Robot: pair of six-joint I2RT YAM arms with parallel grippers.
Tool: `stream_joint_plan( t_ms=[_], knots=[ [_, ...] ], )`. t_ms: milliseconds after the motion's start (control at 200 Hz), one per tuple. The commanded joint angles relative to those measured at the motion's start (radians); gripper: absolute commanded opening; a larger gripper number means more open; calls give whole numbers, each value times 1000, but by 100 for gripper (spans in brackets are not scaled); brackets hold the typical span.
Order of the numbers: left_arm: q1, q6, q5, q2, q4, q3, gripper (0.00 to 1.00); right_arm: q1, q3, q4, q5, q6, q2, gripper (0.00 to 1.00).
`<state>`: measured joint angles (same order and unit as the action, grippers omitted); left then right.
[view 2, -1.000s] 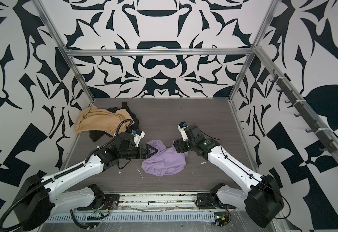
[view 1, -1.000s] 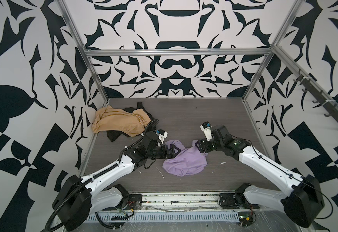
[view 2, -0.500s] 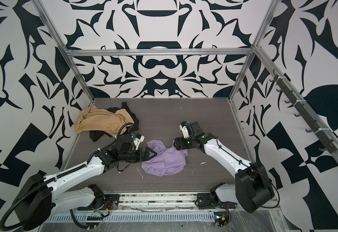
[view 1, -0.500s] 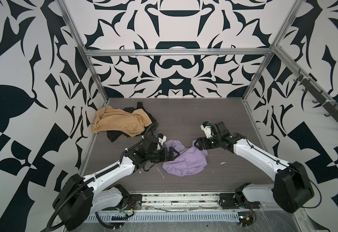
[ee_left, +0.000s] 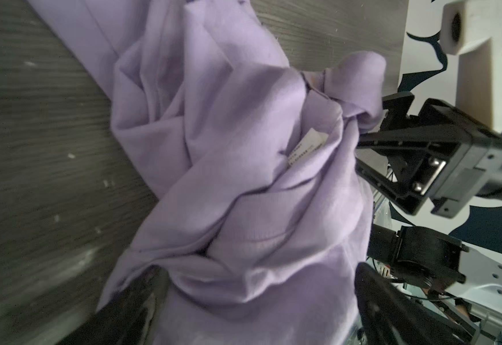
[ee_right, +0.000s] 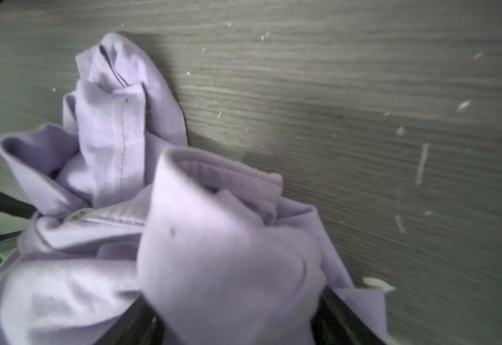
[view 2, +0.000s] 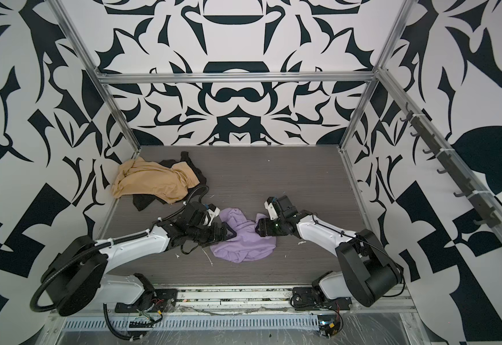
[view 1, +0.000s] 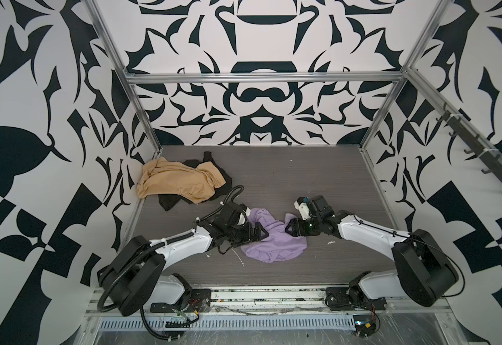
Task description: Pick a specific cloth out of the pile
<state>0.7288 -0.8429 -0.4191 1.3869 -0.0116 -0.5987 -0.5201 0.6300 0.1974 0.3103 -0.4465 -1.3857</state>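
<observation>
The lavender cloth (view 1: 273, 243) (view 2: 243, 243) lies crumpled on the grey table, front of centre, apart from the pile. The pile, a tan garment (view 1: 178, 182) over a black one (view 1: 170, 202), sits at the back left. My left gripper (view 1: 262, 234) (view 2: 231, 233) is open at the cloth's left edge. In the left wrist view fabric (ee_left: 243, 179) fills the space between its wide fingers (ee_left: 130, 307). My right gripper (view 1: 288, 230) (view 2: 257, 228) is at the cloth's right edge. A fold (ee_right: 213, 254) bulges between its fingers (ee_right: 339, 316), which still stand apart.
A cable loop (view 1: 232, 194) from my left arm arches beside the pile. Small white scraps (view 1: 330, 242) dot the table. Metal frame posts (view 1: 372, 155) bound the table, and a hook rail (view 1: 482, 158) runs along the right wall.
My right gripper has come forward and down onto the cloth's right edge, and its jaws have narrowed a little. My left gripper has come down, into the cloth's left edge.
</observation>
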Motion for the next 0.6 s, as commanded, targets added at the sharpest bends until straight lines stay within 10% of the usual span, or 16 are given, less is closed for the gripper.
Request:
stream_joint_plan(
  t_ms=[0, 240, 400, 520, 600],
  knots=[
    [0, 8, -44, 53, -72, -30, 100, -71, -50, -62, -60, -98, 41, 74],
    [-3, 130, 124, -65, 35, -36, 100, -135, -70, 29, -220, -140, 255, 88],
    [-6, 260, 559, -223, 242, -81, 100, -133, -24, 97, -603, -23, 441, 96],
    [-5, 432, 999, -340, 84, 24, 100, -128, -219, -408, -947, 371, 496, 94],
    [-26, 566, 1333, -311, -288, 178, 99, -66, -398, -919, -892, 687, 414, 90]
  ],
)
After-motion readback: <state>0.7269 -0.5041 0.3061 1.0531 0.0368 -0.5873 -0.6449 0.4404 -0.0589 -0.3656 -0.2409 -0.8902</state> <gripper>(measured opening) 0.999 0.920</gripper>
